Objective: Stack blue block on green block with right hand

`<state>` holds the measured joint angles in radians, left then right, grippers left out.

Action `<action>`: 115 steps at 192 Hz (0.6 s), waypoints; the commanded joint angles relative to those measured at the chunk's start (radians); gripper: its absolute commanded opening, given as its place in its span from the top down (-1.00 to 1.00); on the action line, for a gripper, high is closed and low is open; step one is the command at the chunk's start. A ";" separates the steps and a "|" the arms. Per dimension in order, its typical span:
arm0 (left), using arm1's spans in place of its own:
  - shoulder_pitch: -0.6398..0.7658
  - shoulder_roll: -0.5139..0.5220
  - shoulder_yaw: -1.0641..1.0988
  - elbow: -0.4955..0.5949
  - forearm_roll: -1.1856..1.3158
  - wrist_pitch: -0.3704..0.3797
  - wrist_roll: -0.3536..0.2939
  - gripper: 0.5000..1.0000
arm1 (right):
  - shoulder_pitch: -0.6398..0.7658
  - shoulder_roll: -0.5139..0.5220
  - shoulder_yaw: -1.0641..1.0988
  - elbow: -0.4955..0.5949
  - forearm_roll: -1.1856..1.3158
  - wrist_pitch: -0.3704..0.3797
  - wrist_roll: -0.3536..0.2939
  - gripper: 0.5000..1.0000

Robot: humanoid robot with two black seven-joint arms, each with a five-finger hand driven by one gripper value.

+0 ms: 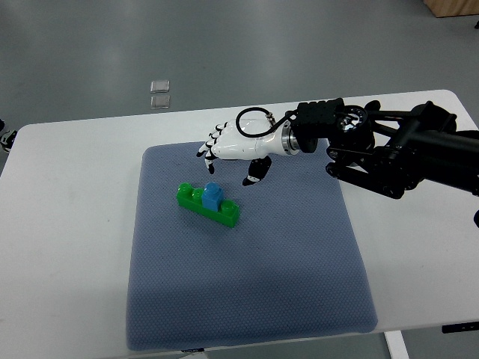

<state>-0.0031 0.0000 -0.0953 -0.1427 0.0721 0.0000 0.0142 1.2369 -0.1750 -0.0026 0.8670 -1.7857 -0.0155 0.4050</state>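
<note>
A long green block (208, 205) lies slantwise on the blue-grey mat (247, 284). A small blue block (212, 196) sits on top of it near its middle. My right hand (228, 161), white with black fingertips, hovers just above and behind the blocks, palm down. Its fingers (210, 152) are spread and hold nothing. The thumb (255, 173) hangs down to the right of the blocks, apart from them. The black right arm (397, 153) comes in from the right edge. The left arm is out of view.
The mat lies on a white table (67, 247). Two small clear squares (160, 92) lie on the grey floor beyond the table's far edge. A wooden piece (453, 7) shows at the top right corner.
</note>
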 commanded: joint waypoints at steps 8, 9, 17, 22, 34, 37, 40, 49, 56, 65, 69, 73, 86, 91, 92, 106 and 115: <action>0.000 0.000 0.000 0.000 0.000 0.000 0.000 -1.00 | 0.004 -0.046 0.007 -0.017 0.022 0.000 -0.002 -0.65; 0.000 0.000 0.000 0.000 0.000 0.000 0.000 -1.00 | 0.004 -0.046 0.007 -0.017 0.022 0.000 -0.002 -0.65; 0.000 0.000 0.000 0.000 0.000 0.000 0.000 -1.00 | 0.003 -0.054 0.021 -0.029 0.043 0.000 -0.002 -0.65; 0.000 0.000 -0.001 0.000 0.000 0.000 0.001 -1.00 | 0.003 -0.057 0.030 -0.037 0.055 0.000 -0.002 -0.65; 0.000 0.000 0.000 0.000 0.000 0.000 0.001 -1.00 | 0.003 -0.069 0.067 -0.057 0.114 0.000 -0.002 -0.65; 0.000 0.000 0.000 0.000 0.000 0.000 0.000 -1.00 | 0.003 -0.070 0.076 -0.062 0.124 0.002 -0.002 -0.65; 0.000 0.000 0.000 0.000 0.000 0.000 0.000 -1.00 | 0.003 -0.075 0.090 -0.068 0.150 0.002 -0.002 -0.65; 0.000 0.000 -0.001 0.000 0.000 0.000 0.000 -1.00 | 0.003 -0.086 0.119 -0.083 0.209 0.002 -0.002 -0.65; 0.000 0.000 0.000 0.000 0.000 0.000 0.001 -1.00 | 0.001 -0.098 0.145 -0.098 0.270 0.000 -0.002 -0.65; 0.000 0.000 0.000 0.000 0.000 0.000 0.000 -1.00 | 0.000 -0.106 0.174 -0.112 0.338 -0.001 -0.002 -0.64; 0.000 0.000 0.000 0.000 0.000 0.000 0.000 -1.00 | -0.002 -0.107 0.190 -0.118 0.373 -0.001 -0.002 -0.65; 0.000 0.000 -0.001 0.000 0.000 0.000 0.001 -1.00 | -0.004 -0.107 0.205 -0.123 0.413 -0.001 -0.002 -0.65; 0.000 0.000 0.000 0.000 0.000 0.000 0.000 -1.00 | -0.008 -0.107 0.256 -0.138 0.525 -0.001 -0.003 -0.65; 0.000 0.000 -0.001 0.000 0.000 0.000 0.000 -1.00 | -0.013 -0.106 0.271 -0.149 0.583 -0.001 -0.006 -0.65; 0.000 0.000 -0.001 0.000 0.000 0.000 0.000 -1.00 | -0.013 -0.106 0.271 -0.149 0.583 -0.001 -0.006 -0.65; 0.000 0.000 -0.001 0.000 0.000 0.000 0.000 -1.00 | -0.039 -0.103 0.297 -0.175 0.716 0.000 -0.008 -0.65; 0.000 0.000 0.000 0.000 0.000 0.000 0.000 -1.00 | -0.051 -0.100 0.306 -0.189 0.798 -0.001 -0.008 -0.65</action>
<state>-0.0032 0.0000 -0.0953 -0.1426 0.0721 0.0000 0.0142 1.2134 -0.2802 0.2736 0.7098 -1.1668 -0.0169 0.3995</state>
